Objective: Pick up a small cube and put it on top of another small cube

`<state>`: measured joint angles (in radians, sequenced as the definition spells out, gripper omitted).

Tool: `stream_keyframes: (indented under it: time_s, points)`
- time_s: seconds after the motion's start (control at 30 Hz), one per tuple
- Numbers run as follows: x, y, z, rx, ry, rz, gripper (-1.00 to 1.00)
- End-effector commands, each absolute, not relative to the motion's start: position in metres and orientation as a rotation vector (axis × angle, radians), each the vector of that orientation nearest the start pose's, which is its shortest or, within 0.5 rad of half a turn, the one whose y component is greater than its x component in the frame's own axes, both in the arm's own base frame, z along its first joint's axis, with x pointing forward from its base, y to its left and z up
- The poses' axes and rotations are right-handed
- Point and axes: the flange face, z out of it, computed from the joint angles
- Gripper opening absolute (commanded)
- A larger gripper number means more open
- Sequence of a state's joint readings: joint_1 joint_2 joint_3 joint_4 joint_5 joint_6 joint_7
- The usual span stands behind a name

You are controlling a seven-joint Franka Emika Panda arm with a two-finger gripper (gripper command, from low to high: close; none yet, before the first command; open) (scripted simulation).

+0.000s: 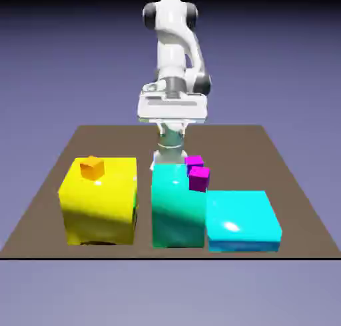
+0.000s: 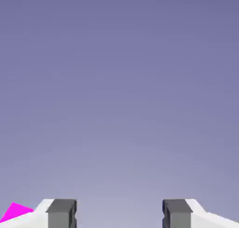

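Glossy white arm (image 1: 174, 45) of rounded segments, dark grey joint caps, flat white hand block, gripper (image 2: 119, 214) with small grey fingertips (image 2: 61, 213) on white mounts

Three big blocks: one yellow (image 1: 98, 199), one teal (image 1: 176, 208), one cyan (image 1: 241, 219); two magenta small cubes (image 1: 199, 178); one orange small cube (image 1: 92, 167).

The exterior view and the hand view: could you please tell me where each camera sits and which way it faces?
Exterior view: fixed, above the table, facing the arm across the yellow block, teal block and cyan block.
Hand view: on the hand, looking along the open end effector at plain backdrop; both fingertips show.
Shared: a magenta cube.
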<state>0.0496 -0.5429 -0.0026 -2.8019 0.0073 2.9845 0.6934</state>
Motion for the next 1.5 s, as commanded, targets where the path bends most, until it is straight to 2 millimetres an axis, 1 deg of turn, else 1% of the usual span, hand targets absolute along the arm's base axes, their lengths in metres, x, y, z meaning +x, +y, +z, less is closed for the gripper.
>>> stream_keyframes:
  time_s: [0.0,0.1,0.17,0.23,0.27,0.33,0.43,0.5,0.53,0.63,0.73,0.8,0.83,1.03,1.2,1.23,1.27,1.37,1.47]
  points:
    - [0.395,0.029,0.433,-2.641,0.803,-0.887,0.0]
    - [0.396,0.065,0.399,-2.817,0.578,-0.664,0.0]
    - [0.394,0.105,0.394,-2.845,0.518,-0.531,0.0]
    - [0.387,0.146,0.389,-2.872,0.454,-0.394,0.0]
    - [0.378,0.165,0.376,-2.896,0.441,-0.297,0.0]
    - [0.354,0.199,0.346,-2.946,0.423,-0.087,0.0]
    - [0.309,0.207,0.28,-3.032,0.477,0.234,0.0]
    - [0.284,0.189,0.242,-3.061,0.594,0.38,0.0]
    - [0.274,0.177,0.228,-3.067,0.659,0.429,0.0]
    - [0.261,0.137,0.205,-3.052,0.86,0.438,0.0]
    - [0.242,0.098,0.185,-3.027,1.059,0.449,0.0]
    - [0.244,0.083,0.186,-2.967,1.234,0.359,0.0]
    - [0.244,0.083,0.186,-2.967,1.234,0.358,0.0]
    - [0.239,0.089,0.15,-2.939,1.215,0.381,0.0]
    - [0.232,0.083,0.118,-2.967,1.234,0.359,0.0]
    - [0.232,0.083,0.118,-2.967,1.234,0.358,-1.0]
    - [0.232,0.083,0.118,-2.967,1.234,0.358,-1.0]
    - [0.237,0.088,0.138,-2.944,1.22,0.378,-1.0]
    - [0.241,0.089,0.158,-2.94,1.214,0.38,-1.0]
